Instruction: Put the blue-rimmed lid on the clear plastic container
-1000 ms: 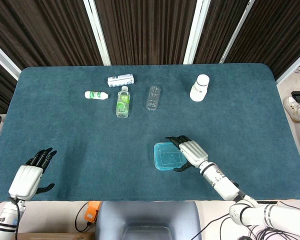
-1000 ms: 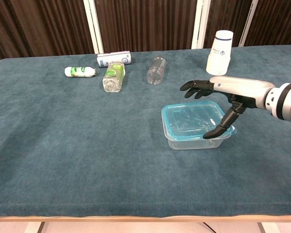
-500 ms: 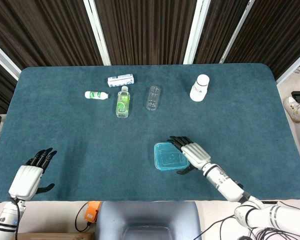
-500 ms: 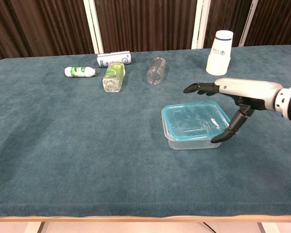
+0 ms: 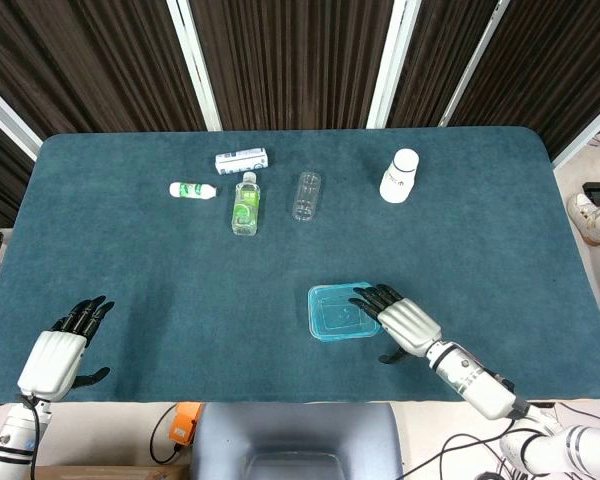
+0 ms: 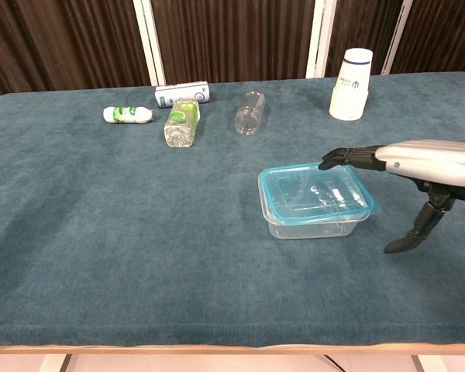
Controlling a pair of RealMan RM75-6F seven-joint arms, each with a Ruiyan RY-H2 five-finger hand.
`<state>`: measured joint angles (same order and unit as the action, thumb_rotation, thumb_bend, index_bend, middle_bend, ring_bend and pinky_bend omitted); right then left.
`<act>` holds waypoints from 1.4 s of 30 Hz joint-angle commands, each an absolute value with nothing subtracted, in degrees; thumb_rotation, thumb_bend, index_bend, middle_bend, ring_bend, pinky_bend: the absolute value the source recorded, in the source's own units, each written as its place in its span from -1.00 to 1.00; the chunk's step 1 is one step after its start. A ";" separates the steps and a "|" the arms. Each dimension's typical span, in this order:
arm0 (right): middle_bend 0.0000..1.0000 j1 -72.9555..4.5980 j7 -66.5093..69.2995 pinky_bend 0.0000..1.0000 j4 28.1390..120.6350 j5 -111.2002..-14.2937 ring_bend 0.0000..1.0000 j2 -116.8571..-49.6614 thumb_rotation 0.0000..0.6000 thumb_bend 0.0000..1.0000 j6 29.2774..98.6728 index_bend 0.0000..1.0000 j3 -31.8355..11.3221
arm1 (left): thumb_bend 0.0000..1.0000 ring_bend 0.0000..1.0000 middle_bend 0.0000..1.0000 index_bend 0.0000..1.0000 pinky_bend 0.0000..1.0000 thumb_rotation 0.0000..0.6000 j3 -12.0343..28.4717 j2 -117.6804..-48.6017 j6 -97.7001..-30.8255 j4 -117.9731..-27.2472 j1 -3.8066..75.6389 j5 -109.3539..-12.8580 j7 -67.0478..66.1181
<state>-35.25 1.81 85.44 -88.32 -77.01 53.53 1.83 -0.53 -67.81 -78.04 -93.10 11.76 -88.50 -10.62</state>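
Right hand [image 6: 418, 159] hovers over teal tablecloth [image 6: 139, 232].

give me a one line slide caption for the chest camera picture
Blue-rimmed lid sits on the clear plastic container; the open right hand hovers beside it, bottles lying behind.

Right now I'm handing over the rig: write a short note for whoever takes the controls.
Right hand: holds nothing, fingers apart, beside the container's right side; in the chest view its fingers reach over the far right corner, contact unclear.
Left hand: open, holding nothing, at the near left of the table.
Blue-rimmed lid sits on the clear plastic container, near the table's centre right.
Done: lid appears placed on the container.
Left: whether it is pressed fully shut cannot be told; check the corners, then clear the right hand.
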 commanded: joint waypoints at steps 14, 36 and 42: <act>-0.81 -36.27 4.53 -0.95 81.82 -89.64 -0.95 -79.80 1.00 -0.52 52.00 -0.91 2.50 | -0.15 -0.80 -0.84 -0.78 -0.32 1.00 -0.64 -67.61 -77.70 -93.25 11.87 -88.48 -10.38; -0.81 -36.07 3.30 -0.95 81.48 -88.47 -0.95 -81.14 1.00 -0.52 51.84 -0.91 2.54 | -0.15 -0.80 -0.84 -0.78 -0.32 1.00 -0.65 -67.45 -77.81 -93.31 11.84 -88.49 -10.09; -0.81 -35.42 1.56 -0.95 81.92 -87.40 -0.95 -81.44 1.00 -0.52 52.18 -0.91 2.42 | -0.16 -0.80 -0.84 -0.78 -0.32 1.00 -0.65 -67.42 -77.82 -93.33 11.82 -88.48 -10.03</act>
